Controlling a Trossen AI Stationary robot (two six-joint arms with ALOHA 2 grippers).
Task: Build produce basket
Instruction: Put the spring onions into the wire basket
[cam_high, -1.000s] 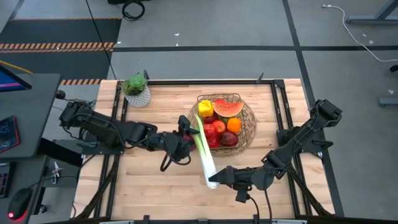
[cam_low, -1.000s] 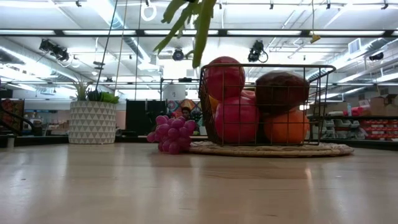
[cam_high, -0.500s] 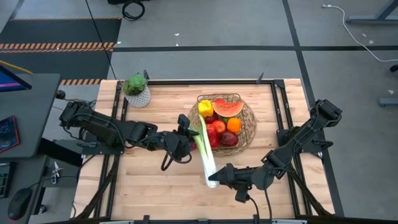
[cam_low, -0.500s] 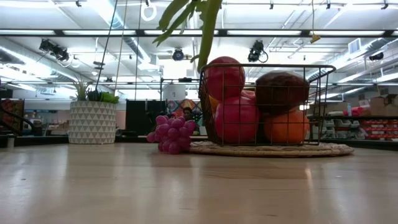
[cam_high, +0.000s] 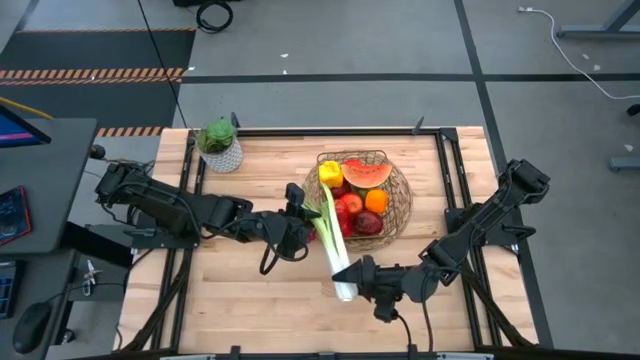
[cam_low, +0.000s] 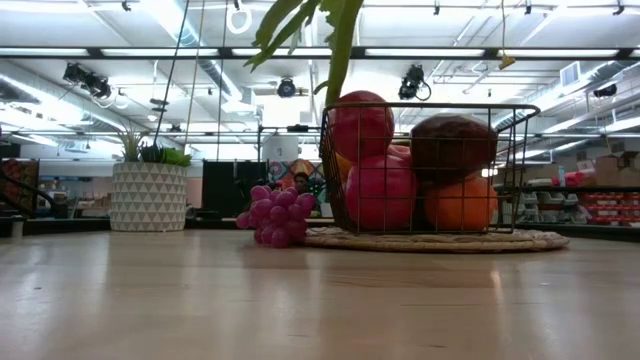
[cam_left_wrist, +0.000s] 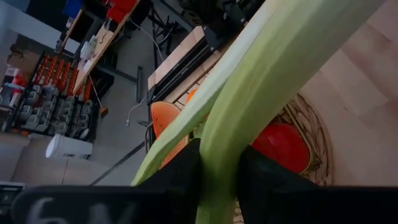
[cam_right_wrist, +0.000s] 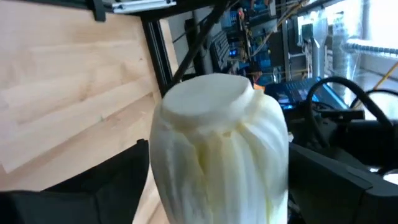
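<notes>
The long green-and-white leek (cam_high: 333, 240) hangs in the air between both grippers, beside the near-left rim of the tan wire basket (cam_high: 400, 205). The basket holds red apples (cam_high: 345, 210), an orange (cam_high: 376, 201), a yellow pepper (cam_high: 330, 173) and a watermelon slice (cam_high: 367, 174). My left gripper (cam_high: 312, 215) is shut on the leek's green part. My right gripper (cam_high: 350, 282) is opening around its white end. In the low view the leek's leaves (cam_low: 325, 35) hang above the basket (cam_low: 430, 170), and purple grapes (cam_low: 275, 215) lie on the table beside its base. My left gripper pinches the leek's green leaf part (cam_left_wrist: 224, 143) between its two fingers (cam_left_wrist: 180, 174), coming level from the table's left and lying across the leek. My right gripper has the white root end (cam_right_wrist: 217, 155) between its opening fingers (cam_right_wrist: 118, 180), coming from the table's right. The leek is lifted clear of the table.
A small white pot with a green plant (cam_high: 220, 146) stands at the table's far left corner. Bare wood lies along the near edge (cam_high: 250, 310) and on the left half. Black frame rails (cam_high: 455, 180) run along the table's sides.
The leek has shifted a little toward the basket: in the low view its leaves have moved right, up to the basket's left wall. My right gripper has carried the white end slightly toward the far edge. My left gripper has closed on the leek, and my right gripper is opening.
</notes>
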